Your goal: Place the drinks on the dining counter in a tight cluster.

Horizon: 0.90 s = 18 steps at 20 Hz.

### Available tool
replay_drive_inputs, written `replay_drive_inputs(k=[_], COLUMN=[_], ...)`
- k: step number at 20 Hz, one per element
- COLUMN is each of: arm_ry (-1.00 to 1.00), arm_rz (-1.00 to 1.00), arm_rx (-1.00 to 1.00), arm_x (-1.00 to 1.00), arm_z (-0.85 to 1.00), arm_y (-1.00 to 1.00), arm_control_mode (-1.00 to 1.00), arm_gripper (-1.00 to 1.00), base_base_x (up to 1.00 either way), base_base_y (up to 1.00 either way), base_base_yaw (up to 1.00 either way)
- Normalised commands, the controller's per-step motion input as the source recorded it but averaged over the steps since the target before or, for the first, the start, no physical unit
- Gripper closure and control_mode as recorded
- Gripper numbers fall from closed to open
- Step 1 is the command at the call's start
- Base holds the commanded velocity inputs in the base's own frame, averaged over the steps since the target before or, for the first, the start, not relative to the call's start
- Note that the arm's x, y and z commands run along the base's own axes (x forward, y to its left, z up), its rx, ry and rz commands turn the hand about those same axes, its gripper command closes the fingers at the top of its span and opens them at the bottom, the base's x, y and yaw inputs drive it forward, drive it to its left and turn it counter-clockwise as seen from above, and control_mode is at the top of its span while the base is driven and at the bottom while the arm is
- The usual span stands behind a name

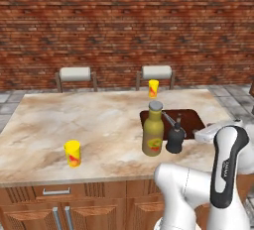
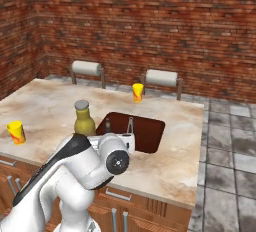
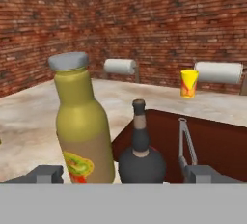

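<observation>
The dining counter [image 1: 99,125] carries the olive-yellow bottle [image 1: 153,130] and black bottle [image 1: 175,136] just beside each other at the sink [image 1: 193,117] rim, apparently already clustered, with bare marble to the left, while the gripper [image 3: 123,175] hangs near, fingers spread wide, holding nothing.

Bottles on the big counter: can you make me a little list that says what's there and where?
tall bottle: olive-yellow bottle, upright, at the sink's left front corner
small bottle: black bottle, upright, close on its right
cups: yellow cup near the front left; another yellow cup at the far edge
tool: tool open, holding nothing, facing both bottles
</observation>
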Motion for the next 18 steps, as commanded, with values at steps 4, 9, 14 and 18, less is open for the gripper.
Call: replay_drive_inputs(k=[4,9,14,18], arm_ry=[0.14,0.11,0.01,0.00], arm_rz=[0.00,0.00,0.00,0.00], arm_rx=[0.00,0.00,0.00,0.00], arm_x=[-0.31,-0.37,-0.41,-0.36], arm_z=[0.40,0.40,0.23,0.15], arm_y=[0.00,0.00,0.00,0.00], arm_control_mode=[-1.00,-1.00,-1.00,-1.00], arm_gripper=[-1.00,-1.00,-1.00,-1.00], base_base_x=[0.00,0.00,0.00,0.00], base_base_y=[0.00,0.00,0.00,0.00], base_base_yaw=[0.00,0.00,0.00,0.00])
